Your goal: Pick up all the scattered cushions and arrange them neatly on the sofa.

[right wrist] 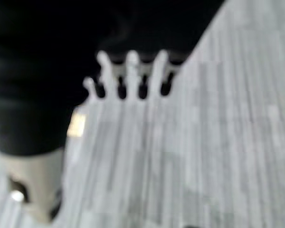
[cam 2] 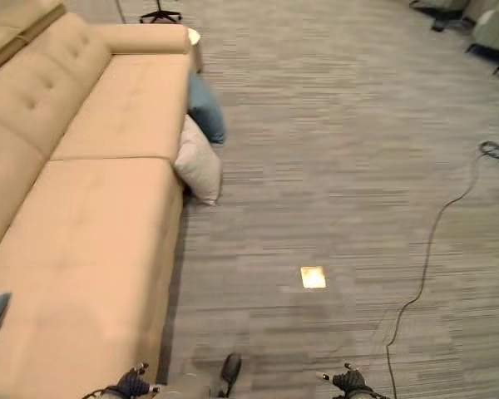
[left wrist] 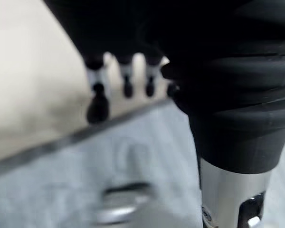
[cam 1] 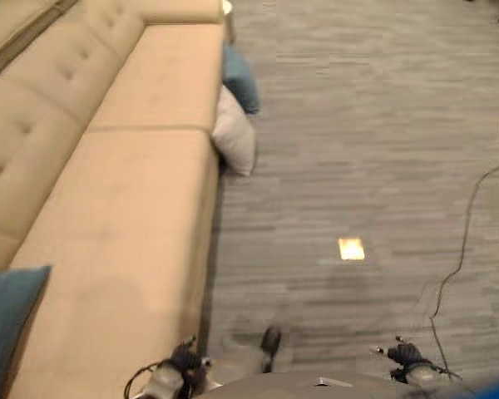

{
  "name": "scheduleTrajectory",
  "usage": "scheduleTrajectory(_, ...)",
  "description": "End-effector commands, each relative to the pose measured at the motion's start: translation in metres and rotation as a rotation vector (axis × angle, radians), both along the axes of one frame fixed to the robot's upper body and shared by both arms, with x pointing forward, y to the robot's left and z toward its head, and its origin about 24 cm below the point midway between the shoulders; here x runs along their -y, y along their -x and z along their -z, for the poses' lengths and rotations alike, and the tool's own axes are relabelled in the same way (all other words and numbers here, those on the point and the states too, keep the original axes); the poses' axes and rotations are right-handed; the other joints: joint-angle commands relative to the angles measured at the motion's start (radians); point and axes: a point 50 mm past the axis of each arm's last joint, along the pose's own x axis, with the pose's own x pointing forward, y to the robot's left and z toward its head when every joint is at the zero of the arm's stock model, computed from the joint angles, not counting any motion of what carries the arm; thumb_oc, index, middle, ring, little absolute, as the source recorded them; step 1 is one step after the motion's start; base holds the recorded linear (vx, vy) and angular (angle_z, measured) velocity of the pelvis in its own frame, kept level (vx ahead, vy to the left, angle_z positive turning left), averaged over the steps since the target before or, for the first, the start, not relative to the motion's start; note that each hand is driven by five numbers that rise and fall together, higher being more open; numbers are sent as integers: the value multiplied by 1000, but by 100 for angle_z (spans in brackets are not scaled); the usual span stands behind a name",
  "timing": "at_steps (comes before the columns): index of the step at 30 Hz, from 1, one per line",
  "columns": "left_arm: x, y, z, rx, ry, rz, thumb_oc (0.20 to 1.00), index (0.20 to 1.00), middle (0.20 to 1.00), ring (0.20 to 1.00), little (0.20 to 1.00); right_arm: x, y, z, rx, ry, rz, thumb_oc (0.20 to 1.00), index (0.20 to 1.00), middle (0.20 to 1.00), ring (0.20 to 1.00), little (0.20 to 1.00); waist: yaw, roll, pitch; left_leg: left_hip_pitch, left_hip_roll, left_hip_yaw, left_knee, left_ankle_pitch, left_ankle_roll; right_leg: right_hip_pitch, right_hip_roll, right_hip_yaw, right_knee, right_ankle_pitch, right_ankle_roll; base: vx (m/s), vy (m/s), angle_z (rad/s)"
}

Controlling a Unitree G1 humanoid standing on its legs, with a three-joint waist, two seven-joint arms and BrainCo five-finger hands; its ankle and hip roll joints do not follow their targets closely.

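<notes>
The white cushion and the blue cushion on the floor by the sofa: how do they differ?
The white cushion is pale, the blue cushion dark blue. The white cushion lies nearer the robot, the blue cushion farther along the sofa. The white one shows fully, while the blue one is partly hidden behind it. Both lean against the sofa's front on the floor.

Both head eyes look down on sofa [cam 1: 125, 216] and floor [cam 2: 341, 166]; wrist cameras sit close.

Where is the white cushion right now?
The white cushion is on the floor, leaning against the sofa's front edge, right beside a blue cushion, ahead on the robot's left.
</notes>
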Motion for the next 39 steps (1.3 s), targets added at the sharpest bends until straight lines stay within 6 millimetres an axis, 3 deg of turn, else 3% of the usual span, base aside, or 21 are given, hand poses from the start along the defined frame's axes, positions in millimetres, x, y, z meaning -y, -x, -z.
scheduleTrajectory(1,-1,-26,-11,86,-5,13,1000,1000,1000,1000,1000,9,-21,-10,73,26,-47,1000,1000,1000,1000,1000,16,31,12,-37,-6,-11,118,-102,-13,-121,-3,-50,182,368,96,148,62,2)
scheduleTrajectory(3,-3,-29,-12,97,-16,11,1000,1000,1000,1000,1000,8,-24,-11,81,29,-60,1000,1000,1000,1000,1000,-3,68,18,6,18,-22,96,-110,-1,-205,-46,-124,287,357,85,269,81,0)
scheduleTrajectory(4,-3,-28,-12,103,-14,-5,1000,1000,1000,1000,1000,-1,-19,-8,77,20,-95,1000,1000,1000,1000,1000,-22,84,19,56,29,-26,68,-128,2,-251,-88,-159,206,302,32,416,15,-10)
scheduleTrajectory(5,-3,-29,-12,104,-11,-16,1000,1000,1000,1000,1000,-3,-21,-8,82,20,-105,1000,1000,1000,1000,1000,-30,85,20,78,31,-29,57,-139,-3,-253,-100,-165,138,268,12,561,-118,1)
scheduleTrajectory(7,1,-26,-9,90,0,-20,1000,1000,1000,1000,1000,-6,-20,-7,75,35,-138,1000,1000,1000,1000,1000,-52,87,28,143,41,-51,42,-185,-27,-320,-152,-145,-106,295,-1,517,-213,7)
scheduleTrajectory(9,1,-24,-8,83,1,-24,1000,1000,1000,1000,1000,-6,-18,-6,66,38,-137,1000,1000,1000,1000,1000,-60,90,29,172,45,-65,32,-201,-34,-321,-147,-119,-180,318,5,360,-169,3)
scheduleTrajectory(10,3,-19,-5,64,-2,-30,1000,1000,1000,1000,1000,-7,-14,-5,52,38,-138,1000,1000,1000,1000,1000,-78,78,20,203,38,-92,35,-235,-47,-319,-141,-55,-272,363,18,417,-238,33)
scheduleTrajectory(11,3,-15,-4,57,3,-42,1000,1000,1000,1000,1000,-8,-12,-4,46,41,-148,1000,1000,1000,1000,1000,-81,74,12,218,45,-102,41,-248,-54,-306,-136,-42,-292,381,20,661,-407,66)
scheduleTrajectory(12,7,-9,0,36,5,-46,1000,1000,1000,1000,1000,-9,-10,-3,37,37,-148,1000,1000,1000,1000,1000,-88,71,-7,216,69,-95,88,-217,-88,-274,-116,-45,-293,379,-5,387,-257,62)
scheduleTrajectory(13,7,-9,0,36,5,-46,1000,1000,1000,1000,1000,-9,-10,-3,37,37,-148,1000,1000,1000,1000,1000,-89,72,-7,215,70,-97,90,-219,-88,-273,-115,-46,-293,379,-5,328,-243,83)
scheduleTrajectory(17,16,-16,-2,62,39,-36,1000,1000,1000,1000,1000,-10,-18,-5,73,23,-108,1000,1000,1000,1000,1000,-82,52,36,2,82,-12,512,-83,-123,-166,-115,-93,-328,344,-65,145,-239,55)
scheduleTrajectory(20,18,-19,-2,71,49,-35,1000,1000,1000,1000,1000,-4,-21,-7,66,40,-99,1000,1000,1000,1000,1000,-54,37,56,-100,91,66,597,-111,-111,-94,-117,-118,-367,309,-81,252,-230,26)
scheduleTrajectory(21,21,-18,-1,61,52,-29,1000,1000,1000,1000,1000,-3,-23,-8,71,51,-99,1000,1000,1000,1000,1000,-37,32,54,-148,66,90,514,-128,-105,-66,-109,-124,-385,292,-77,265,-136,24)
scheduleTrajectory(24,22,-17,0,52,49,-20,1000,1000,1000,1000,1000,-2,-25,-9,82,60,-102,1000,1000,1000,1000,1000,-28,33,56,-157,50,104,439,-141,-96,-43,-100,-123,-395,283,-72,274,-84,6)
scheduleTrajectory(25,23,-15,1,43,46,-9,1000,1000,1000,1000,1000,-1,-24,-9,90,70,-109,1000,1000,1000,1000,1000,-12,51,50,-187,41,144,214,-58,-104,9,-60,-128,-423,257,-70,293,-68,19)
scheduleTrajectory(26,23,-15,1,42,46,-9,1000,1000,1000,1000,1000,-1,-24,-9,89,70,-109,1000,1000,1000,1000,1000,-12,49,52,-182,39,144,209,-55,-103,12,-62,-127,-423,256,-70,393,-81,22)
scheduleTrajectory(28,21,-10,2,29,46,-18,1000,1000,1000,1000,1000,-6,-24,-8,88,60,-116,1000,1000,1000,1000,1000,-1,58,44,-194,36,161,129,8,-116,43,-32,-118,-424,235,-74,348,-15,14)
scheduleTrajectory(31,12,4,6,-11,34,-67,1000,1000,1000,1000,1000,-13,-20,-5,70,39,-149,1000,1000,1000,1000,1000,21,44,17,-166,15,132,114,-8,-89,67,-11,-84,-361,193,-78,328,16,-22)
scheduleTrajectory(34,5,11,6,-29,25,-94,1000,1000,1000,1000,1000,-13,-18,-5,64,34,-168,1000,1000,1000,1000,1000,40,24,-7,-115,-7,101,132,-57,-60,60,-15,-77,-223,181,-40,379,61,-81)
scheduleTrajectory(36,-3,7,3,-6,14,-108,1000,1000,1000,1000,1000,-17,-26,-7,82,28,-204,1000,1000,1000,1000,1000,38,20,-6,-64,-10,64,148,-108,-20,-44,-25,-70,47,299,43,271,90,-22)
scheduleTrajectory(39,-6,1,0,21,1,-110,1000,1000,1000,1000,1000,-18,-36,-11,113,30,-231,1000,1000,1000,1000,1000,13,59,9,-12,7,24,139,-128,5,-179,-37,-108,255,356,70,214,86,17)
